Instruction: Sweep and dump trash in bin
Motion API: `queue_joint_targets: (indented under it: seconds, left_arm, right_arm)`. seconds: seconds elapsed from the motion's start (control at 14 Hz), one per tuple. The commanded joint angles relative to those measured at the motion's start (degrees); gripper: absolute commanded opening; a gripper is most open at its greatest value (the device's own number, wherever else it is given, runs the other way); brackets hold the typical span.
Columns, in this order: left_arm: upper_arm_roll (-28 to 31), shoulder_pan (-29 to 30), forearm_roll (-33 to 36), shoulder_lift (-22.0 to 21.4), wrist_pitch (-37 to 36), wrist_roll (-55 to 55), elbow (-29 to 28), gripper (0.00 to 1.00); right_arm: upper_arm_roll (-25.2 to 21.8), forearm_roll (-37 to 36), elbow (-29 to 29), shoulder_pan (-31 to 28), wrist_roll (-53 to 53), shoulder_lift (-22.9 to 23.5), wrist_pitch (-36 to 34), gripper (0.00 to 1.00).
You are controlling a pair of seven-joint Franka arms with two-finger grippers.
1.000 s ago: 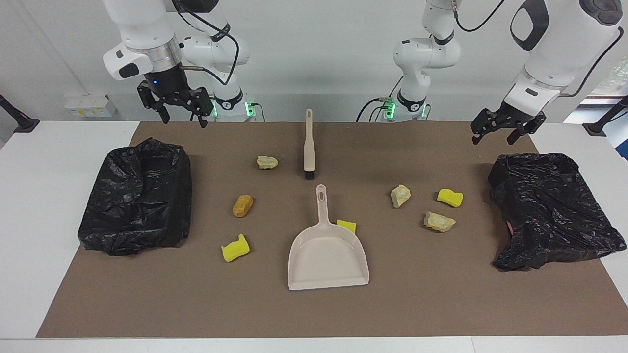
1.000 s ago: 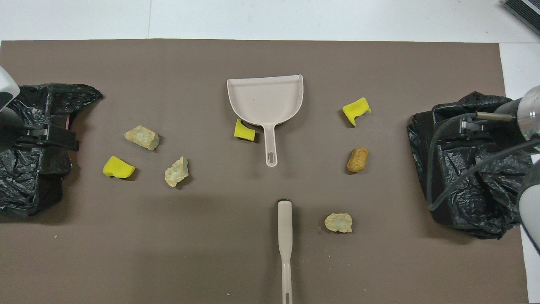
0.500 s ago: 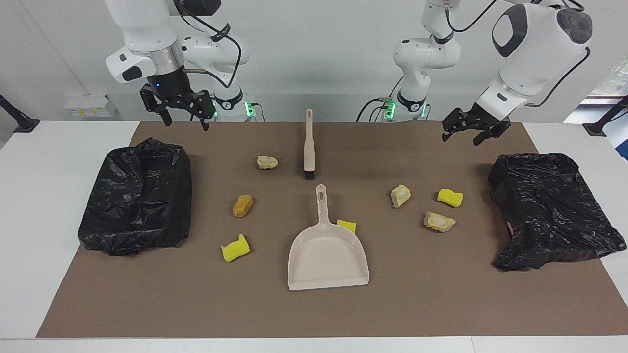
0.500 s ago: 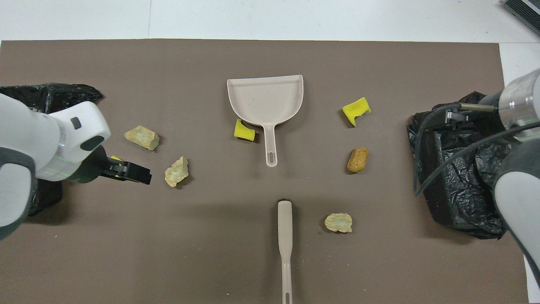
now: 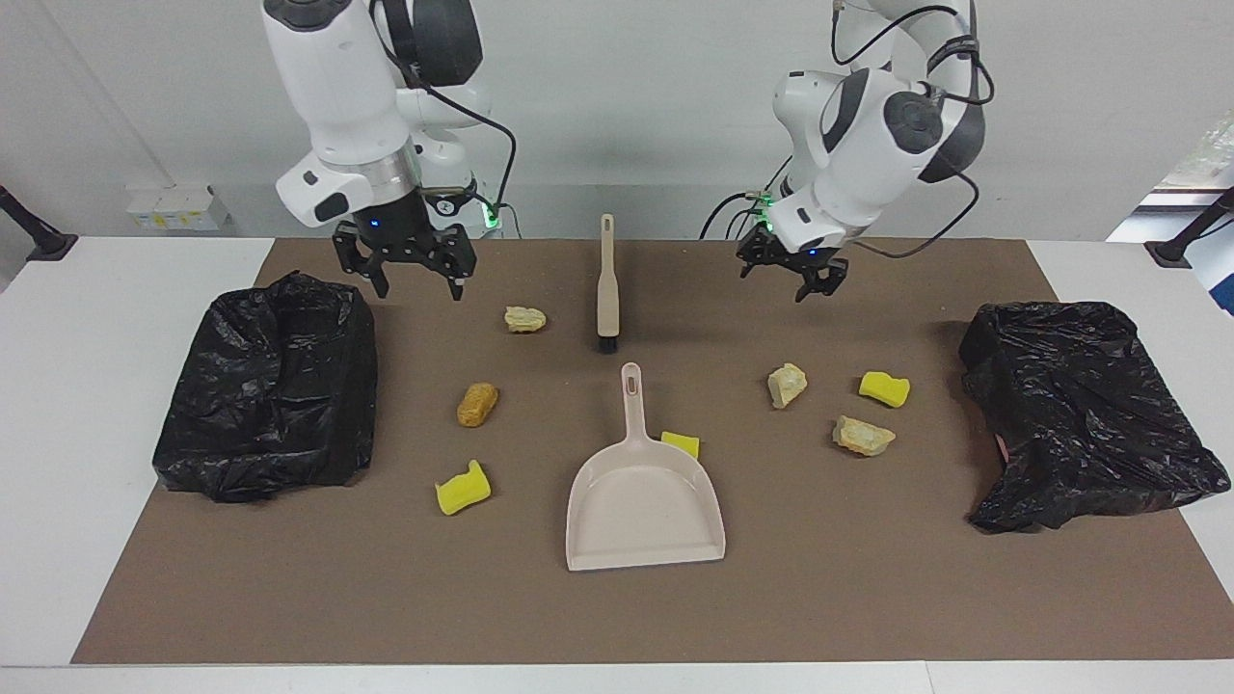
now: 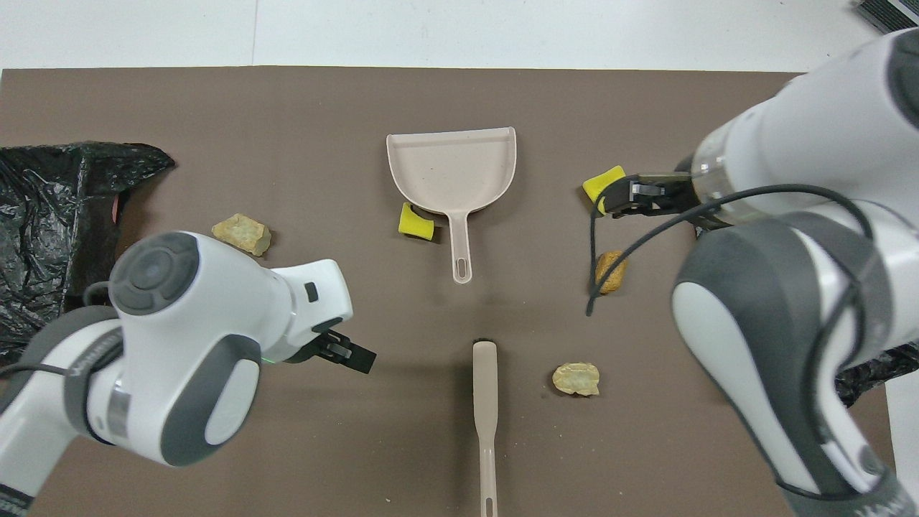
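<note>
Hanging above the brown mat (image 5: 868, 578), the left gripper (image 5: 796, 280) and right gripper (image 5: 415, 280) are held empty, jaws apart, flanking the brush (image 5: 606, 289).

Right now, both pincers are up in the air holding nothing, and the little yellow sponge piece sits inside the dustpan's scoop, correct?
Not quite. The left pincer and the right pincer do hang open and empty, but the yellow sponge piece lies on the mat beside the dustpan, against its outer wall near the handle. The scoop itself holds nothing. The overhead view shows it most plainly.
</note>
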Motion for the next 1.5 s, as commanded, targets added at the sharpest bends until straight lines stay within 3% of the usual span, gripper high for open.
queue_joint_targets:
  seconds: [0.0, 0.21, 0.57, 0.71, 0.93, 1.07, 1.21, 1.29, 1.43]
  left_arm:
    - [1.2, -7.0, -2.4, -2.1, 9.1, -0.7, -8.4, 1.0]
    - [1.3, -18.0, -2.4, -2.0, 13.9, -14.1, -10.9, 1.0]
    - [1.2, -29.8, -1.7, 0.1, 22.3, -31.4, -12.2, 1.0]
    - [1.1, -30.9, 0.6, 1.0, 23.0, -34.5, -12.1, 1.0]
    - [1.1, -34.9, 6.6, 4.4, 23.7, -42.7, -11.7, 1.0]
    - [1.1, -35.6, 9.7, 5.4, 25.1, -48.4, -11.5, 1.0]
    - [1.1, -35.0, 9.7, 5.4, 25.0, -48.6, -11.4, 0.85]
    - [1.1, -34.9, 9.7, 5.3, 24.9, -48.8, -11.3, 0.72]
    - [1.1, -34.8, 9.7, 5.0, 24.5, -49.4, -11.1, 0.39]
  right_arm:
    - [-0.1, -1.3, 6.0, 4.7, 6.1, 8.8, 3.6, 1.0]
    - [-0.1, -2.8, 6.9, 10.1, 8.7, 14.0, 8.7, 1.0]
    - [-0.2, -4.3, 7.7, 15.4, 11.4, 21.9, 14.8, 1.0]
    - [-0.1, -4.4, 7.7, 16.7, 13.0, 24.3, 17.7, 1.0]
    - [0.1, -4.9, 7.1, 16.5, 12.9, 24.4, 18.1, 1.0]
    - [0.1, -5.0, 7.1, 16.6, 12.9, 25.2, 18.1, 0.87]
    - [0.1, -5.2, 7.1, 16.6, 13.0, 25.4, 18.1, 0.64]
    - [0.1, -4.8, 7.1, 16.6, 13.1, 25.2, 18.0, 0.57]
    - [0.1, -4.6, 5.8, 16.3, 13.2, 25.0, 17.4, 0.56]
